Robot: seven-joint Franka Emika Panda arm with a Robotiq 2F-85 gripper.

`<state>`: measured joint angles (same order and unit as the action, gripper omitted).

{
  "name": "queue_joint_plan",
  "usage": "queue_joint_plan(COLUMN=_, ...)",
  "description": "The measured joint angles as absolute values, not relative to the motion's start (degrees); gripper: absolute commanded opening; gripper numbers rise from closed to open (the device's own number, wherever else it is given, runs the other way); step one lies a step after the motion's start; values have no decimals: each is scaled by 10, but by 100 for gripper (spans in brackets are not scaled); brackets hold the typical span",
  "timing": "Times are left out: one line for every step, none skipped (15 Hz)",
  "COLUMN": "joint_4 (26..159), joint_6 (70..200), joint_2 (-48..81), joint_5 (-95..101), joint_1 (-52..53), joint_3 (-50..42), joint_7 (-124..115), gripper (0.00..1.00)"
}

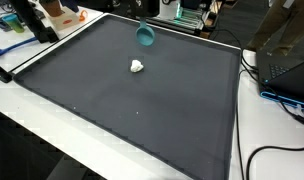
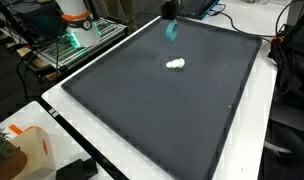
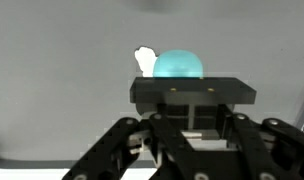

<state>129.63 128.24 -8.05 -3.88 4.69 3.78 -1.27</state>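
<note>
White table (image 1: pixel 32 140) on the left edge, black mat (image 1: pixel 92 100) laid over it. Small white lump (image 1: pixel 138 67) sits mid-mat. Slightly right of it and higher in the exterior view, teal cup (image 1: pixel 145 35) hangs clear of the mat near its far edge. Gripper (image 2: pixel 170 12) has it, jaws clamped half open on the cup. Wrist view: lump just left of cup.
</note>
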Motion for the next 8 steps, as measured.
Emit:
queue_joint_plan(joint_4=1297, joint_6=1297, joint_2=-76, joint_5=-36, joint_1=45, joint_3=38, joint_7=-21, gripper=22)
queue_joint_plan(joint_4=1297, joint_6=1308, joint_2=-70, joint_5=-33, joint_1=43, joint_3=38, joint_7=-30, gripper=22)
queue_joint_plan(joint_4=1298, joint_6=1314, joint_2=-64, joint_5=-27, joint_1=42, joint_3=38, joint_7=-38, gripper=22)
queue_joint_plan(joint_4=1298, joint_6=1319, joint_2=-57, joint_5=-20, joint_1=40, joint_3=38, joint_7=-48, gripper=22)
queue_joint_plan(joint_4=1298, joint_6=1324, joint_2=-50, joint_5=-12, joint_1=38, joint_3=38, joint_7=-59, gripper=22)
queue_joint_plan(joint_4=1299, joint_6=1330, joint_2=-42, joint_5=-5, joint_1=36, joint_3=38, joint_7=-69, gripper=47)
queue_joint_plan(joint_4=1299, joint_6=1333, joint_2=-35, joint_5=-3, joint_1=35, joint_3=38, joint_7=-75, gripper=47)
queue_joint_plan(joint_4=1299, joint_6=1333, joint_2=-30, joint_5=-3, joint_1=35, joint_3=38, joint_7=-76, gripper=22)
